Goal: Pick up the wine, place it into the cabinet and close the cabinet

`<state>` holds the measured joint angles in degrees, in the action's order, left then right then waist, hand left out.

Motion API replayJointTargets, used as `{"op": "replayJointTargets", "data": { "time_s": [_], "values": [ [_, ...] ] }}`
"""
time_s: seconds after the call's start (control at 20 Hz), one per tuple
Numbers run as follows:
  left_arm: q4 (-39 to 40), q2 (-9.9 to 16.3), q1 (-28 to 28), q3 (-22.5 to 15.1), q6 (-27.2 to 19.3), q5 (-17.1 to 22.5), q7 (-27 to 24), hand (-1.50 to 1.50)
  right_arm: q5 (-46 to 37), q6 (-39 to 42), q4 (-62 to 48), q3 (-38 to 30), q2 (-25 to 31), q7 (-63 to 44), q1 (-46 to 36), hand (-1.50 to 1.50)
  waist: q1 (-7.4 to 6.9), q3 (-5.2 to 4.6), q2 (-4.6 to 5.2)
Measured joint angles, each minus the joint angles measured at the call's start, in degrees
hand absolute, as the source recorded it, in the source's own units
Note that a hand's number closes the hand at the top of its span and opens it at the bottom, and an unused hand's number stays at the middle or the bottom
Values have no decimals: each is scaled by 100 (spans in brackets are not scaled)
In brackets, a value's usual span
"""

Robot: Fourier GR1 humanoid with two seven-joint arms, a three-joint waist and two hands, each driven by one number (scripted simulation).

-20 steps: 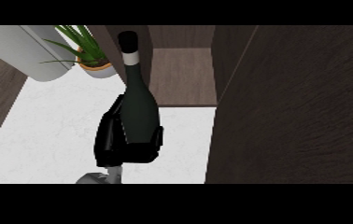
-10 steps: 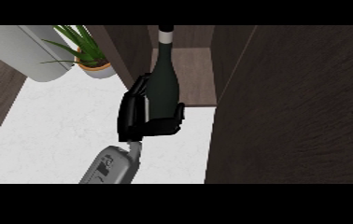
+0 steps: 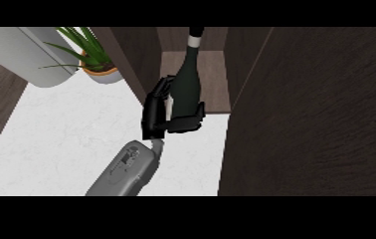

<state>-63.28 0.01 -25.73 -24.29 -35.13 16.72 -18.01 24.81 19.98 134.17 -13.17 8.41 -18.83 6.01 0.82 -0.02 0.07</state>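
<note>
The wine bottle (image 3: 186, 81), dark green with a white band at its neck, leans neck-first into the open cabinet (image 3: 214, 78), its body over the shelf's near edge. Largest in view is the cabinet door (image 3: 308, 113), a dark wood panel standing open on the right. On the far left stand a pale grey rounded object (image 3: 44, 56) and a potted plant (image 3: 95, 63). One hand (image 3: 167, 114), which I take for the left one, has its black fingers curled round the bottle's lower body. Glass like this is probably heavy, smooth and breakable, so holding the wide body suits it better than the narrow neck.
</note>
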Motion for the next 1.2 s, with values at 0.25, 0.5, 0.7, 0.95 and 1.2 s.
{"op": "replayJointTargets", "data": {
  "time_s": [0.25,0.5,0.7,0.95,1.2],
  "values": [
    [794,0,-395,-82,-61,577,-582,150,34,71,-23,31,-79,50,47,-150,16,-1,4],
    [1407,0,-779,-136,-7,1096,-1029,150,105,9,-15,23,-64,-58,-48,-150,23,-1,7],
    [1986,0,-1178,92,356,1404,-1301,150,116,-129,6,74,-51,-199,-172,-150,32,-3,11],
    [2598,0,-1739,-52,445,1965,-1478,150,149,-35,-27,7,-37,-115,-134,-150,93,-2,21],
    [3217,-1,-2232,-79,519,2356,-1454,150,186,70,-67,14,-100,21,-55,-150,129,-5,45]
  ]
}}
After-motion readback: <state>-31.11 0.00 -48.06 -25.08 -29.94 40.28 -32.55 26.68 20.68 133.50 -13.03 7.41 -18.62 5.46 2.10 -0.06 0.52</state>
